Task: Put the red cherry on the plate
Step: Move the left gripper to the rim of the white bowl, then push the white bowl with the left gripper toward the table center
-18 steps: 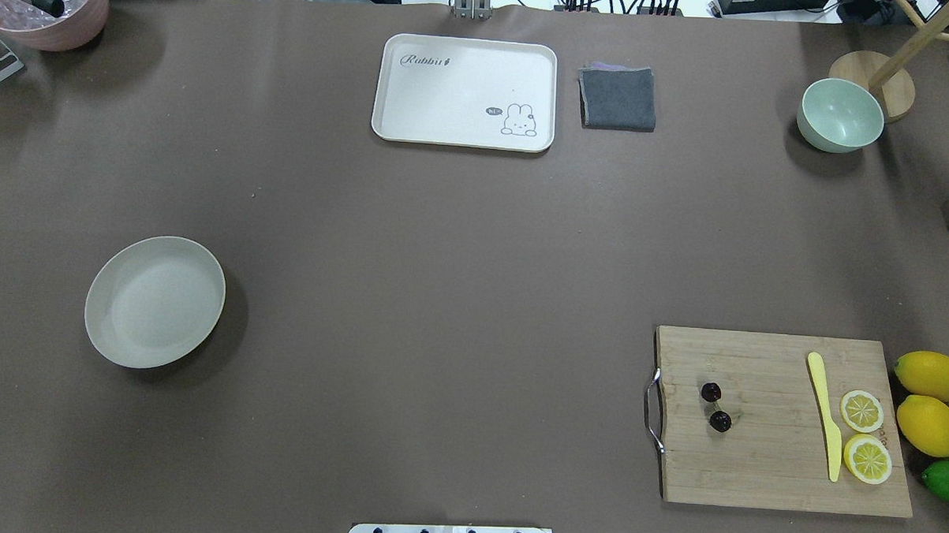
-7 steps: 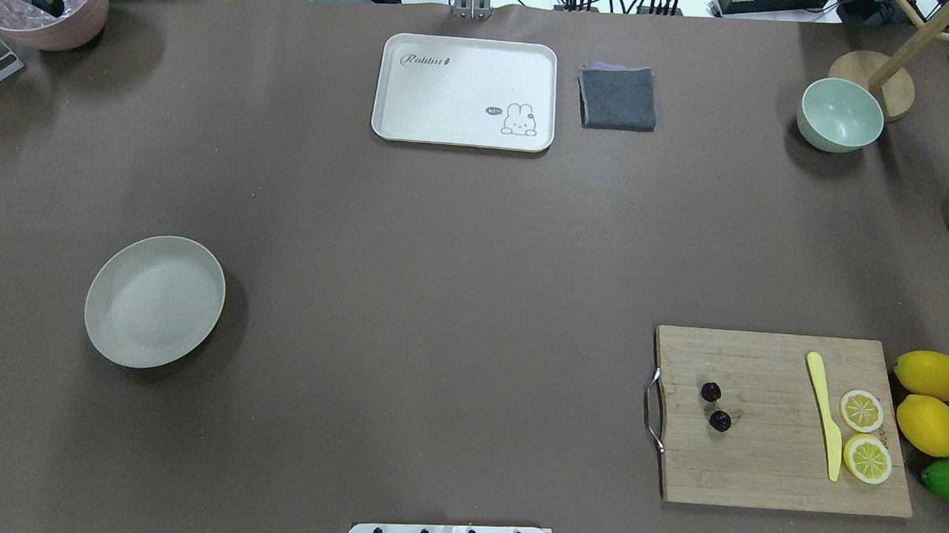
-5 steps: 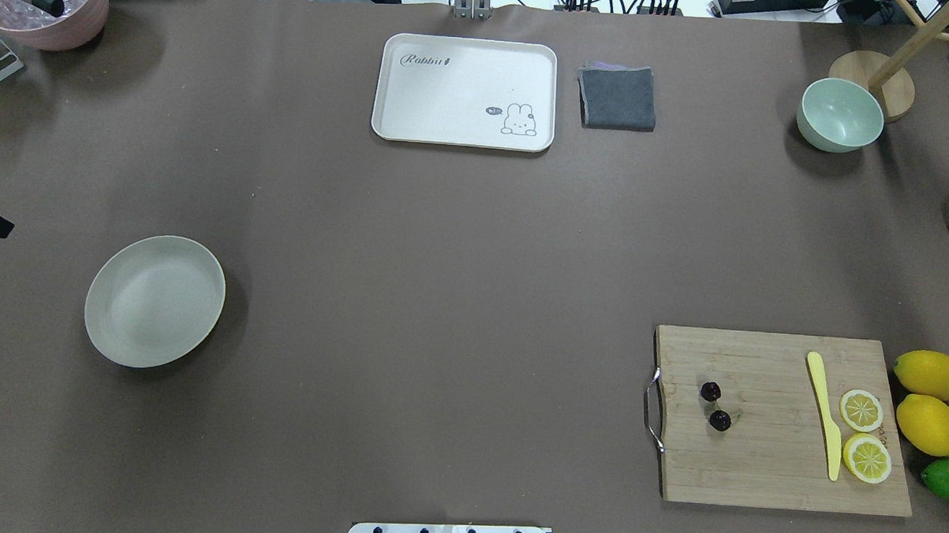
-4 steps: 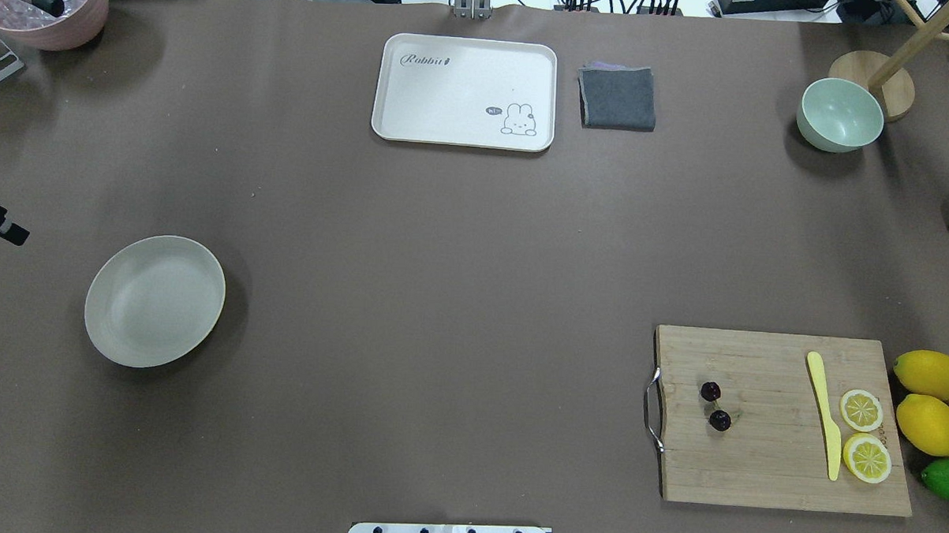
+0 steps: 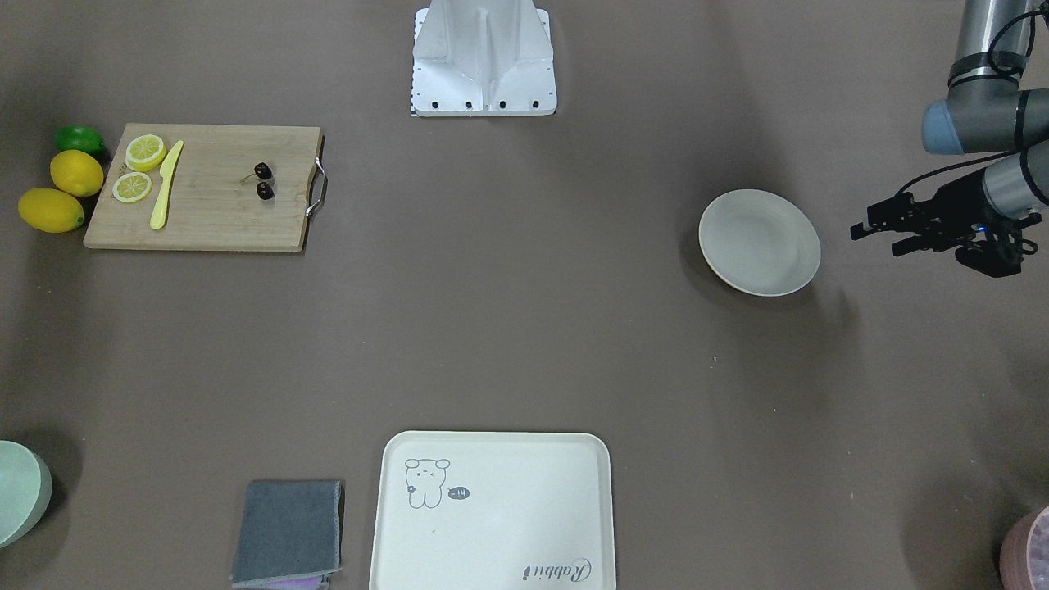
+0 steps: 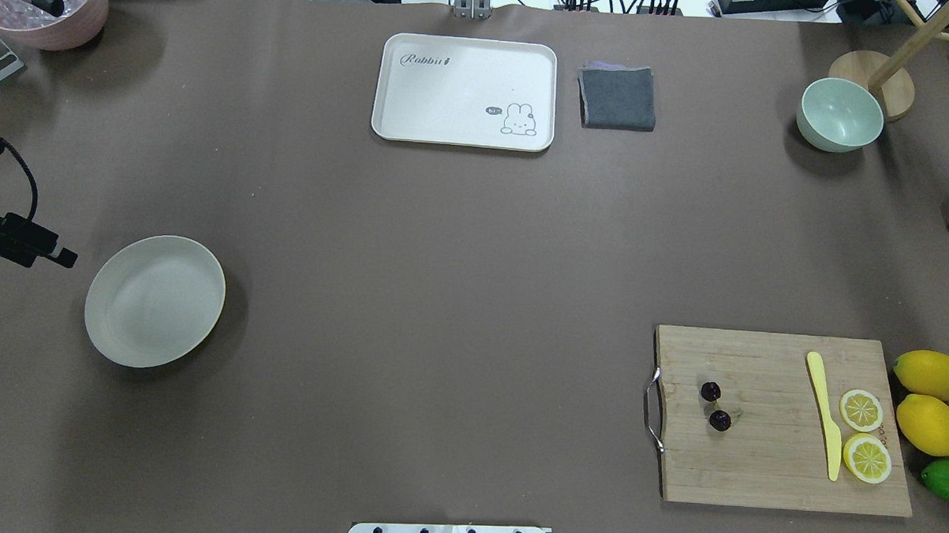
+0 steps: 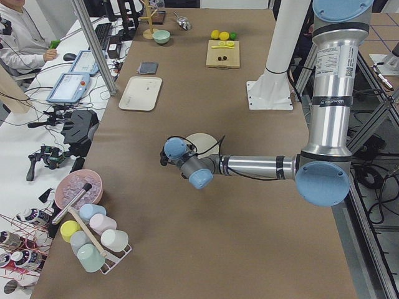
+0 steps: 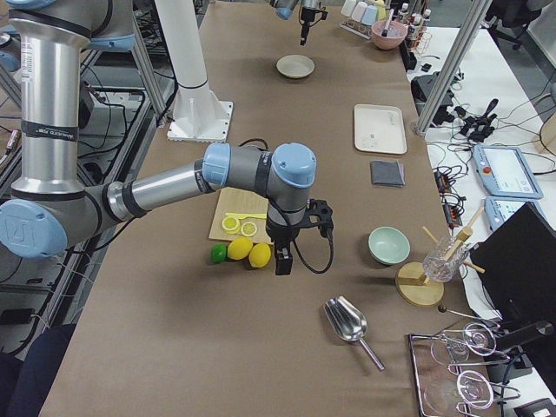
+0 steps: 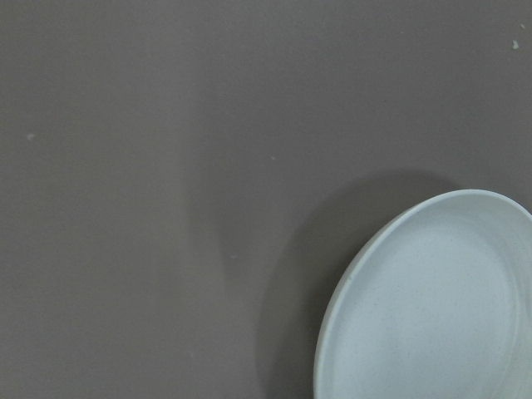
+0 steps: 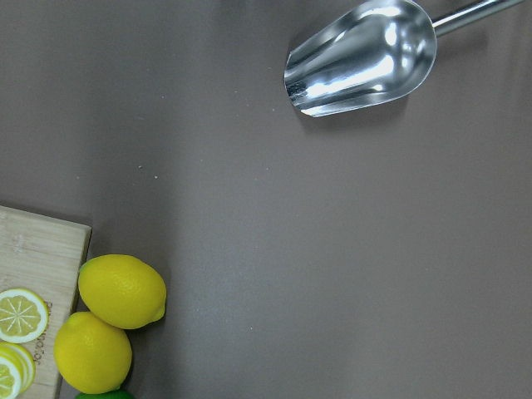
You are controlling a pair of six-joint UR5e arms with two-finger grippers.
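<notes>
The red cherry (image 6: 719, 421), a dark joined pair, lies on the wooden cutting board (image 6: 759, 466) near its metal handle, at the near right; it also shows as the cherry (image 5: 265, 190) in the front view. The empty off-white plate (image 6: 154, 301) sits at the left, seen too as the plate (image 5: 759, 242) and the plate (image 9: 432, 307). My left gripper (image 5: 875, 238) hovers just outside the plate's left rim, open and holding nothing. My right gripper (image 8: 282, 262) hangs beyond the lemons, off the board's right end; I cannot tell whether it is open or shut.
A yellow knife (image 6: 824, 413), two lemon slices (image 6: 862, 411), two lemons (image 6: 930, 375) and a lime (image 6: 948, 480) crowd the board's right end. A cream tray (image 6: 465, 91), grey cloth (image 6: 618, 98) and green bowl (image 6: 840, 115) line the far side. A metal scoop (image 10: 362, 58) lies right.
My left gripper has come in from the left edge of the overhead view and moved toward the plate. The cherry, plate and board have not moved.
</notes>
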